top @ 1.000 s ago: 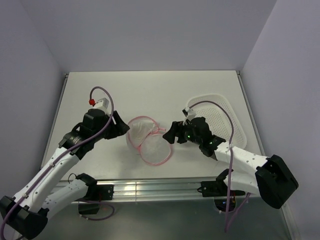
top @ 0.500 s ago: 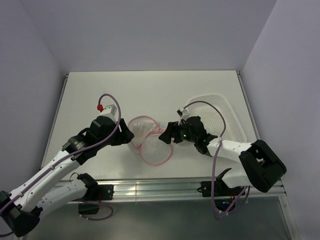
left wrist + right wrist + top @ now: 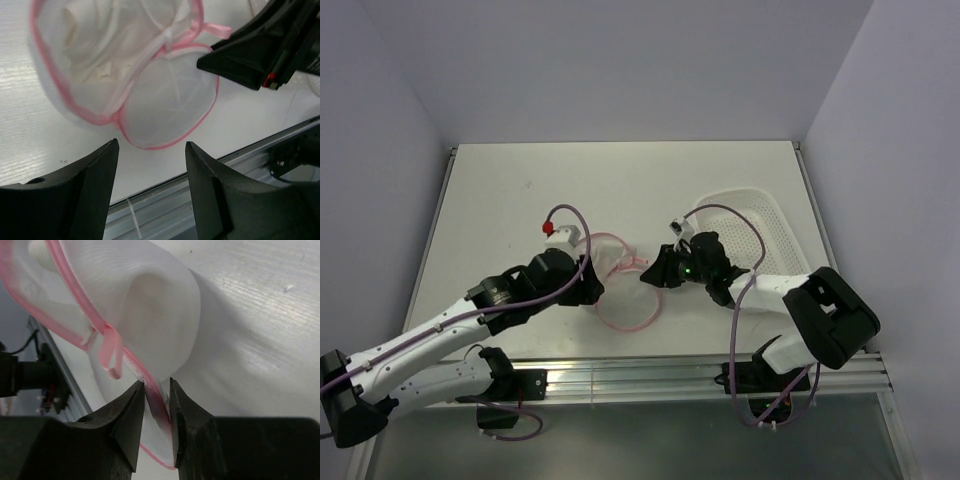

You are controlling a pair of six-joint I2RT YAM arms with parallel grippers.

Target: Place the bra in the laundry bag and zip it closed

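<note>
Count: you have two arms on the job, two end effectors, one laundry bag, one bra, one basket.

Bag position: the laundry bag lies on the worktop near its front edge, right between your two end effectors, and to the left of the basket.

Bag shape: it's slumped into two round pink-rimmed lobes, one behind the other, joined along the white zipper.

Bra: it's inside the bag. You can see its white folds through the mesh of the far lobe in the left wrist view. The near lobe looks flat.

Left end effector: fingers are spread apart and hold nothing. The bag's near pink rim sits just ahead of the tips, in line with the gap.

Right end effector: your fingers are still closing on the bag's pink-trimmed edge, mesh bunched between them. That's not yet a firm nip on the laundry bag's right side.

Ribbon loop: one pink loop dangles off the trim, just above the right fingertips.

Zipper state: from these views you can't tell whether it is run fully closed.

Basket: the white perforated one sits at the right side of the worktop, behind your right arm, apart from the bag.
</note>
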